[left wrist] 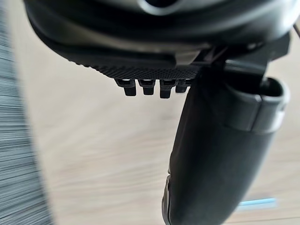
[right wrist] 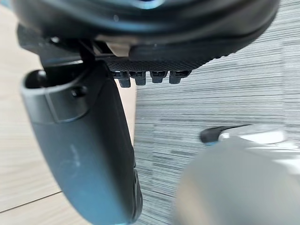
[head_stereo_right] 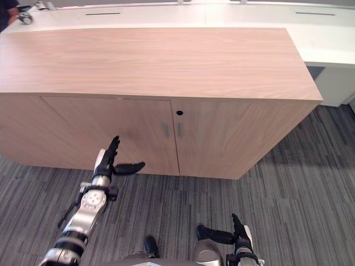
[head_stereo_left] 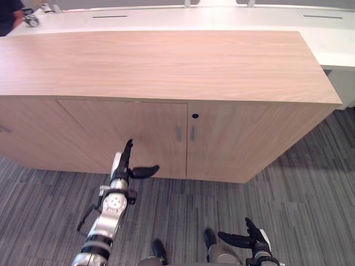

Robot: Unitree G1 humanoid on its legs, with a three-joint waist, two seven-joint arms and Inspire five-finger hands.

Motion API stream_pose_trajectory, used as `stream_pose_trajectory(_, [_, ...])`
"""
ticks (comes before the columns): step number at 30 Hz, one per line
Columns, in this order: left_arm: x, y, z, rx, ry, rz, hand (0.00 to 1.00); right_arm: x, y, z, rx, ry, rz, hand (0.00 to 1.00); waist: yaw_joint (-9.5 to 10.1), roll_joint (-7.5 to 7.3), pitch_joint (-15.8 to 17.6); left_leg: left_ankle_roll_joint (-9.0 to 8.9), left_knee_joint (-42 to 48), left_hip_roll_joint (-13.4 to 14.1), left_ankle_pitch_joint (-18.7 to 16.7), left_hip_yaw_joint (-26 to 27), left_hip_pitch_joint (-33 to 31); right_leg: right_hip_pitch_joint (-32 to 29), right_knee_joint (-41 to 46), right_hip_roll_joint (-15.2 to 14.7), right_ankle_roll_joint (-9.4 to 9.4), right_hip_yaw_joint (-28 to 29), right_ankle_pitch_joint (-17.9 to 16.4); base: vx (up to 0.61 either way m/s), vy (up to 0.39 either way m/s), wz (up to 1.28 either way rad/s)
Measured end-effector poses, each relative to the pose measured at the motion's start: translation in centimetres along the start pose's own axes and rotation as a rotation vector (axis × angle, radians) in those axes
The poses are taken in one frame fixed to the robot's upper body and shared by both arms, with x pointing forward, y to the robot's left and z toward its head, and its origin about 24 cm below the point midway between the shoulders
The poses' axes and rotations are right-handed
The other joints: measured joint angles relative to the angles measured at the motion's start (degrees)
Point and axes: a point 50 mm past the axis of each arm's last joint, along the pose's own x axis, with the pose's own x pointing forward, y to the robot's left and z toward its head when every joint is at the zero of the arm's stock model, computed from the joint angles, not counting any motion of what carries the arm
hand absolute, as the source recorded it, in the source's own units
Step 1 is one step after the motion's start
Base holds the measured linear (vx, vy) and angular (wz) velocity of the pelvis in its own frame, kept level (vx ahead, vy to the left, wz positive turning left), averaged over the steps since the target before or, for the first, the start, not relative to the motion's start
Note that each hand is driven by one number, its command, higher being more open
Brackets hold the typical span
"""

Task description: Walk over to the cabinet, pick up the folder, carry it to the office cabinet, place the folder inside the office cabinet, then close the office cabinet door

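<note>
Office cabinet [head_stereo_left: 233,138] stands right in front of our L hand [head_stereo_left: 123,166]: fingers straight, thumb stuck out sideways, nothing held, raised close to the left door [head_stereo_left: 105,124]; we can't tell if it touches. R hand [head_stereo_left: 250,239] hangs low over the grey carpet [head_stereo_left: 310,194], fingers relaxed & apart, also holding nothing. Both doors are shut, w/ two slim handles [head_stereo_left: 179,133] side by side at the centre seam and a small dark lock hole [head_stereo_left: 195,116] just above them on the right door. Behind the cabinet's wood top [head_stereo_left: 166,61] runs a white worktop [head_stereo_left: 222,16]; a person's dark sleeve [head_stereo_left: 8,14] shows at its far left end.
</note>
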Motion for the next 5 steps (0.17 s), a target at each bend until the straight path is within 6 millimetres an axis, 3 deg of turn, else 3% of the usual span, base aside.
stream_pose_trajectory(2, [-2.4, -0.7, -3.1, -0.022, 0.117, -0.037, 1.0, 0.5, 0.1, 1.0, 0.015, -0.028, -0.017, 1.0, 0.87, -0.27, 0.0, 0.17, -1.7, -1.2, -0.1, -2.3, 0.8, -0.4, -0.3, -0.2, 0.06, 1.4, 0.0, -0.04, 0.052, -0.28])
stream_pose_trajectory(5, [-4.2, -1.2, -5.9, -0.028, 0.233, -0.074, 1.0, 0.7, 0.1, 1.4, 0.031, -0.033, -0.032, 1.0, 1.19, -0.71, -0.3, 0.29, -2.0, -1.8, 0.0, -3.0, 0.9, -0.3, -1.0, -0.3, 0.54, 2.0, 0.3, 0.01, 0.032, -0.12])
